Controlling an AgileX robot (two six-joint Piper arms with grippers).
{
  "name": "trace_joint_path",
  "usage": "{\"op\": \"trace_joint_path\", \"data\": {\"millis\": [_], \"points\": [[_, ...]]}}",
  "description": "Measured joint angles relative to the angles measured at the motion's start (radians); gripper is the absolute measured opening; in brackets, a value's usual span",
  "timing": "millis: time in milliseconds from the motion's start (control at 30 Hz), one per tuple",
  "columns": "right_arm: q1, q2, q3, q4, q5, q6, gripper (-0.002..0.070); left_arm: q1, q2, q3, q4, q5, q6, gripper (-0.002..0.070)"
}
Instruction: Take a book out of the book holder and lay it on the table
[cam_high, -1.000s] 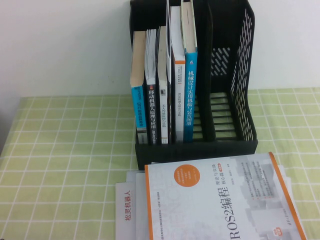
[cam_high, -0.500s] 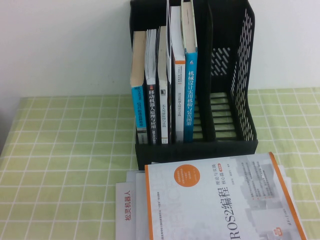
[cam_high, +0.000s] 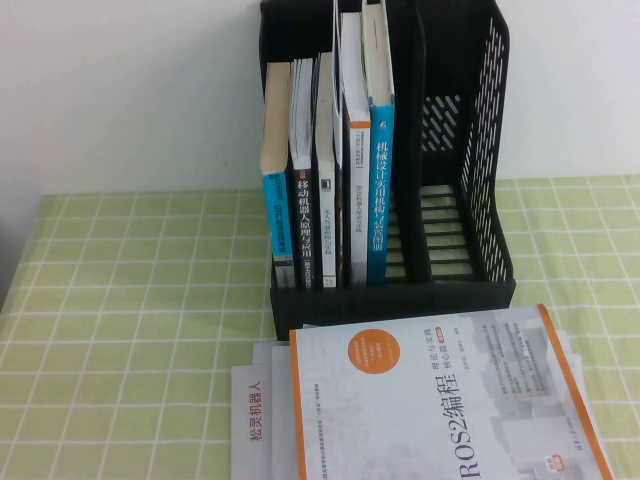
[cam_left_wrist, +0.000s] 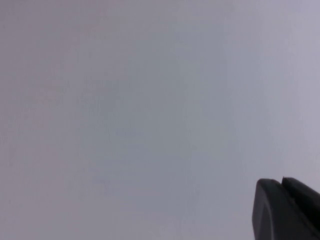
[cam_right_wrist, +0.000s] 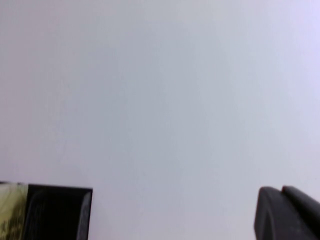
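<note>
1. the book (cam_high: 381, 190) stands upright in the holder (cam_high: 470, 180), blue spine with white characters facing the near edge of the desk (cam_high: 120, 300).
2. the holder sits at the far edge of the desk, about midway between its left and right edges, against a white wall (cam_high: 120, 90).
3. the book is the rightmost of six in the holder; a white-spined book (cam_high: 358, 190) is just beside it on the left, then a thin dark book, another white-spined book, a black-spined book (cam_high: 303, 190) and a shorter book (cam_high: 277, 180) with a blue lower spine.
4. the slots to the right of the book hold nothing.
5. a white ros2 book (cam_high: 440, 400) with an orange edge lies flat at the near edge of the desk, in front of the holder, on loose papers (cam_high: 255, 410).
6. neither arm shows in the high view.
7. the left gripper (cam_left_wrist: 287, 210) shows only as a dark tip against the blank wall, with no book near it; whether its fingers are spread or pressed together cannot be told.
8. the right gripper (cam_right_wrist: 287, 212) shows the same dark tip facing the wall, with a black corner (cam_right_wrist: 57, 212) in view; its fingers' state cannot be told.
9. no fingers touch the book.
</note>
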Motion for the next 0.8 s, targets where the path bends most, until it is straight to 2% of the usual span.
{"op": "trace_joint_path", "data": {"millis": [367,467,633,700,800], "points": [[0.0,0.0,0.0,0.031,-0.158,0.005,-0.0002,0.0,0.0,0.0,-0.004,-0.042,-0.012,-0.0001],[0.0,0.0,0.0,0.101,-0.167,0.005,-0.0002,0.0,0.0,-0.003,-0.011,-0.066,-0.081,-0.0001],[0.0,0.0,-0.032,0.253,-0.077,0.016,-0.0002,0.0,0.0,-0.16,0.142,0.175,-0.144,-0.0001],[0.0,0.0,-0.09,0.287,0.041,0.007,-0.0002,0.0,0.0,-0.259,0.23,0.322,-0.15,-0.0001],[0.0,0.0,-0.182,0.297,0.24,-0.057,-0.0002,0.0,0.007,-0.38,0.289,0.502,-0.152,-0.0001]]}}
